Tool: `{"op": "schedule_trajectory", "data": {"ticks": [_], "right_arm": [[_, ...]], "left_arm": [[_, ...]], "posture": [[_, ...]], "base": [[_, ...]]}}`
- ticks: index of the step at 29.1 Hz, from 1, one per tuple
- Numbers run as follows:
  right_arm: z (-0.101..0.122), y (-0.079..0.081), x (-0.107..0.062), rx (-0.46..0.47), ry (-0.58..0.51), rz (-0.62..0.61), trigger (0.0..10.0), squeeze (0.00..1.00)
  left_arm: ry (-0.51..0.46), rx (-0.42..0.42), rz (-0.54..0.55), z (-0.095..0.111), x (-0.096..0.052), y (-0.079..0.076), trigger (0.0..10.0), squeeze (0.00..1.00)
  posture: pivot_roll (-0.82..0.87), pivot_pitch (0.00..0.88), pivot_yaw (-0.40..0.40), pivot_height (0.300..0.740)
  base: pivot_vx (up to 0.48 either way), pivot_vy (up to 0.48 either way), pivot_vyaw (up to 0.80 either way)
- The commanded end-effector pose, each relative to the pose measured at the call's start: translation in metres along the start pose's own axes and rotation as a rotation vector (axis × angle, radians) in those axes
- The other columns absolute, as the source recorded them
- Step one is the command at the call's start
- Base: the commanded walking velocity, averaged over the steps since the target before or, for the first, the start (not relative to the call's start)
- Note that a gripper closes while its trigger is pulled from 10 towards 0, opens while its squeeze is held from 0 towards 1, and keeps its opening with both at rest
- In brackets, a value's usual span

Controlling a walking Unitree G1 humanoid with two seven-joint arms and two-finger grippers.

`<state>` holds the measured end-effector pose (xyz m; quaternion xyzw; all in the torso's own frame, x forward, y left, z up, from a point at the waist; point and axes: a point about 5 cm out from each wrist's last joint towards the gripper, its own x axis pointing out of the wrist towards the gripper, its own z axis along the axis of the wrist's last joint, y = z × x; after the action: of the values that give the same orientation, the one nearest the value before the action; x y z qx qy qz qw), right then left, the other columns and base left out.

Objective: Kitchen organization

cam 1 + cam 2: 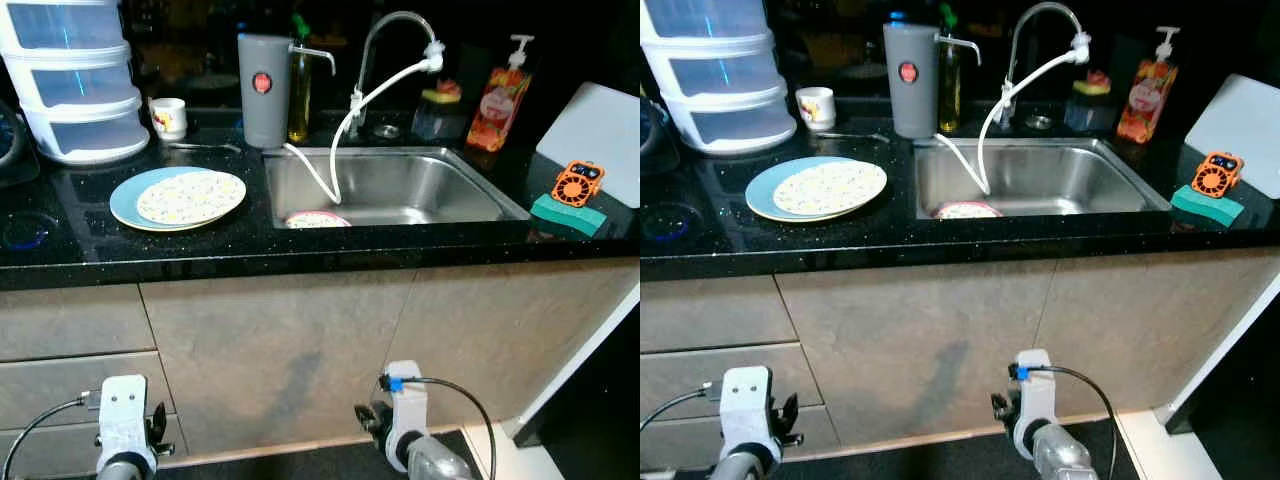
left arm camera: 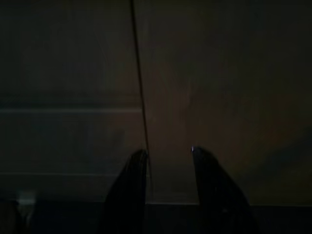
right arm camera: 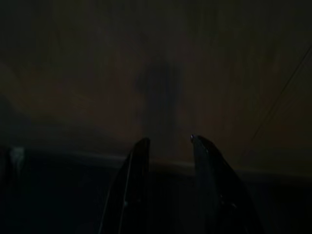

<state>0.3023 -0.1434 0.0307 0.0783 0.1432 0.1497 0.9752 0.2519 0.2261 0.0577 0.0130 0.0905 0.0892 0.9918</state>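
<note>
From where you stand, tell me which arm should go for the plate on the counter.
Left, probably. The plate lies on the counter left of the sink, on the left end effector's side. The right end effector hangs below the sink, so it would have to cross over. Both hang low and open.

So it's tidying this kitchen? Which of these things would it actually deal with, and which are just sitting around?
Likely part of the tidying:
plates stacked on the counter
dish in the sink
mug
sponge

Probably just standing about:
grey jug
soap bottle
plastic drawers
tap

Both tools hang low, empty, by the cupboards.
</note>
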Motion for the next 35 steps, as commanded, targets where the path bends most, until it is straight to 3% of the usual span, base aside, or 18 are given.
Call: {"op": "schedule_trajectory", "data": {"ticks": [1, 2, 4, 5, 7, 11, 15, 17, 22, 29, 35], "right_arm": [[0.030, 0.003, 0.007, -0.002, -0.101, 0.028, 10.0, 0.00], [0.030, 0.003, 0.007, -0.002, -0.101, 0.028, 10.0, 0.00], [0.071, 0.008, 0.014, -0.041, -0.219, 0.061, 10.0, 0.00], [0.071, 0.008, 0.014, -0.041, -0.219, 0.061, 10.0, 0.00], [0.101, 0.015, 0.017, -0.064, -0.297, 0.096, 10.0, 0.00], [0.120, 0.022, 0.016, -0.090, -0.339, 0.126, 10.0, 0.00], [0.128, 0.026, 0.015, -0.085, -0.347, 0.138, 10.0, 0.00], [0.134, 0.031, 0.017, -0.103, -0.322, 0.158, 10.0, 0.00], [0.141, 0.037, 0.017, -0.113, -0.303, 0.178, 10.0, 0.00], [0.155, 0.042, 0.017, -0.077, -0.329, 0.186, 10.0, 0.00], [0.159, 0.044, 0.016, -0.078, -0.335, 0.191, 10.0, 0.00]], "left_arm": [[-0.106, 0.037, 0.021, 0.032, 0.005, 0.001, 10.0, 0.00], [-0.106, 0.037, 0.021, 0.032, 0.005, 0.001, 10.0, 0.00], [-0.257, 0.048, 0.021, 0.074, 0.007, 0.000, 10.0, 0.00], [-0.257, 0.048, 0.021, 0.074, 0.007, 0.000, 10.0, 0.00], [-0.354, 0.091, -0.008, 0.104, 0.008, -0.003, 10.0, 0.00], [-0.390, 0.087, -0.024, 0.126, 0.009, -0.004, 10.0, 0.00], [-0.381, 0.053, -0.013, 0.134, 0.012, -0.003, 10.0, 0.00], [-0.304, 0.056, 0.014, 0.135, 0.017, 0.000, 10.0, 0.00], [-0.224, 0.050, 0.047, 0.136, 0.020, 0.003, 10.0, 0.00], [-0.283, 0.045, -0.027, 0.157, 0.022, -0.007, 10.0, 0.00], [-0.280, 0.045, -0.055, 0.161, 0.024, -0.011, 10.0, 0.00]], "posture": [[0.09, 0.051, -0.054, 0.740], [0.09, 0.051, -0.054, 0.740], [0.08, 0.054, -0.060, 0.740], [0.08, 0.054, -0.060, 0.740], [0.08, 0.056, -0.063, 0.740], [0.08, 0.059, -0.058, 0.740], [0.08, 0.060, -0.058, 0.740], [0.08, 0.064, -0.061, 0.740], [0.08, 0.066, -0.065, 0.740], [0.08, 0.066, -0.067, 0.740], [0.08, 0.063, -0.063, 0.740]], "base": [[0.000, 0.000, 0.00], [0.000, 0.000, 0.00], [0.000, 0.000, 0.00], [0.000, 0.000, 0.00], [0.000, 0.000, 0.00], [0.000, 0.000, 0.00], [0.000, 0.000, 0.00], [0.000, 0.000, 0.00], [0.000, 0.000, 0.00], [0.000, 0.000, 0.00], [0.000, 0.000, 0.00]]}}
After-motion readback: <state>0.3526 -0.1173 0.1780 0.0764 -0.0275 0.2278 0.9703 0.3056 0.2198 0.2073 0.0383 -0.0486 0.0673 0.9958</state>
